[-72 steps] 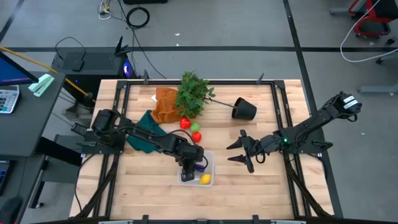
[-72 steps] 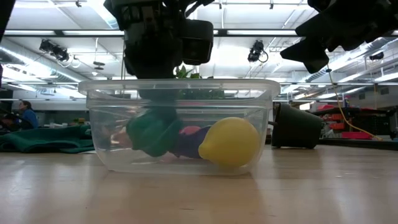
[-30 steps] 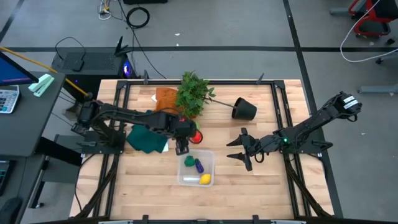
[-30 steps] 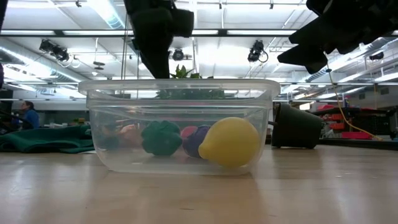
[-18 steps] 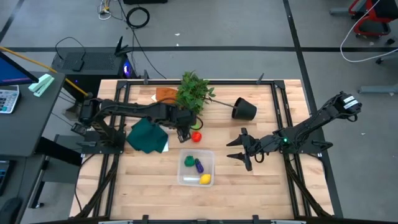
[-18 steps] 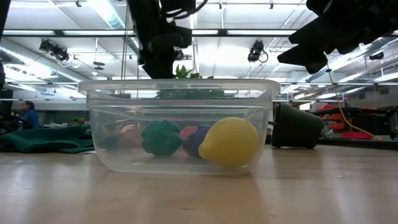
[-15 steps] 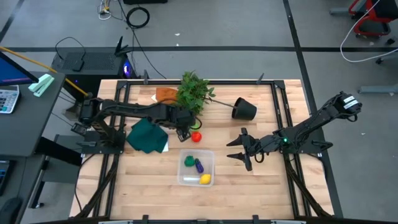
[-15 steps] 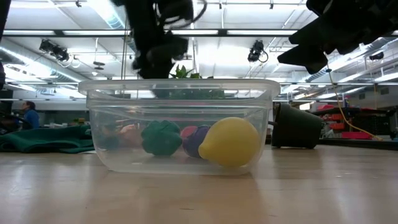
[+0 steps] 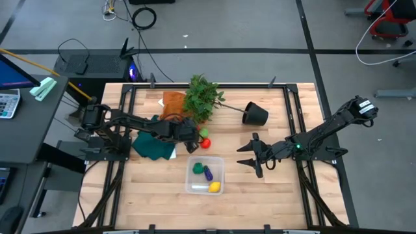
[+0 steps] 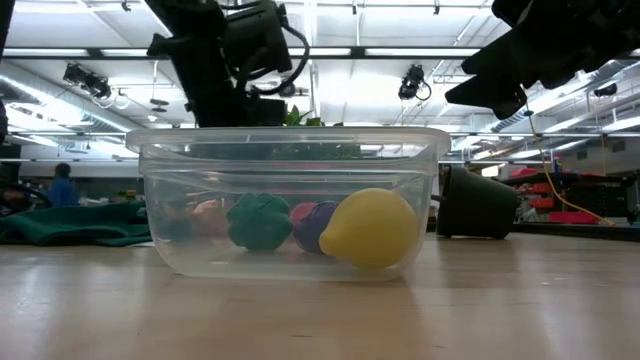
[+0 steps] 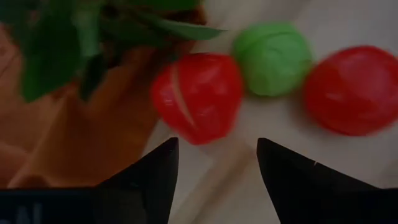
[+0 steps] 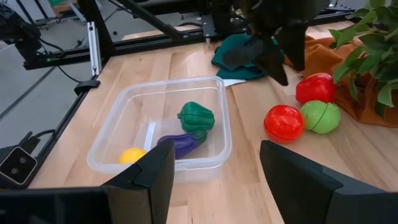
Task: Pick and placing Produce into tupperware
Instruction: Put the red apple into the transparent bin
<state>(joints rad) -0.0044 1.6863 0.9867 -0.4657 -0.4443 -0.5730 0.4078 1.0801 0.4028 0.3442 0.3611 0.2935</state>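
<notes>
The clear tupperware tub (image 9: 207,175) (image 12: 163,127) stands on the table and holds a green piece (image 12: 196,116), a purple one (image 12: 181,143) and a yellow one (image 12: 132,155). Two red pieces (image 11: 198,96) (image 11: 354,87) and a green one (image 11: 272,58) lie on the table by the plant. My left gripper (image 9: 192,144) (image 11: 217,146) is open and hovers just short of the nearer red piece, touching nothing. My right gripper (image 9: 246,158) (image 12: 214,149) is open, waiting to the right of the tub.
A leafy plant (image 9: 201,97) lies tipped over with its black pot (image 9: 255,114) on its side near the far edge. An orange cloth (image 9: 172,107) lies under its leaves and a green cloth (image 9: 153,144) under my left arm. A person (image 10: 60,180) shows far behind the table.
My left gripper has left the tub's far rim and moved toward the table's far edge, over to the red and green pieces by the plant. The green piece it had carried lies still in the tub.
</notes>
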